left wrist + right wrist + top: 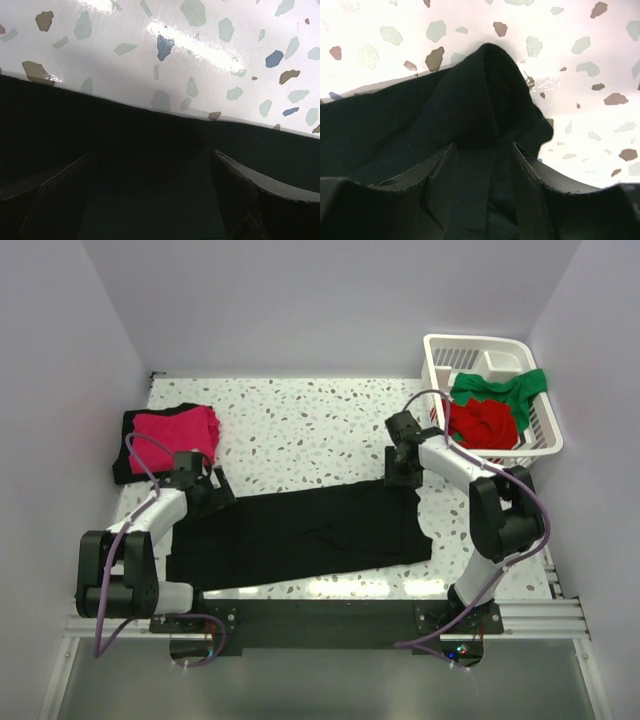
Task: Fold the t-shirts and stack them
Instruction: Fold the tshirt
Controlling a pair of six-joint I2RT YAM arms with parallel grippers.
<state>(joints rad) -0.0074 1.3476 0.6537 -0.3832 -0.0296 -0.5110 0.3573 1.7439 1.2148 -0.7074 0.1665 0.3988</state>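
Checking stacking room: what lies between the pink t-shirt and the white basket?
In the top view, mostly bare speckled table lies between the pink t-shirt and the basket; only the right arm's wrist intrudes near the basket.

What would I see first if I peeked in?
A black t-shirt lies spread across the near middle of the speckled table, with the left gripper and the right gripper at its far corners. Bright colours: a pink t-shirt on a folded black one at the far left, and a red t-shirt and a green t-shirt in the white basket at the far right.
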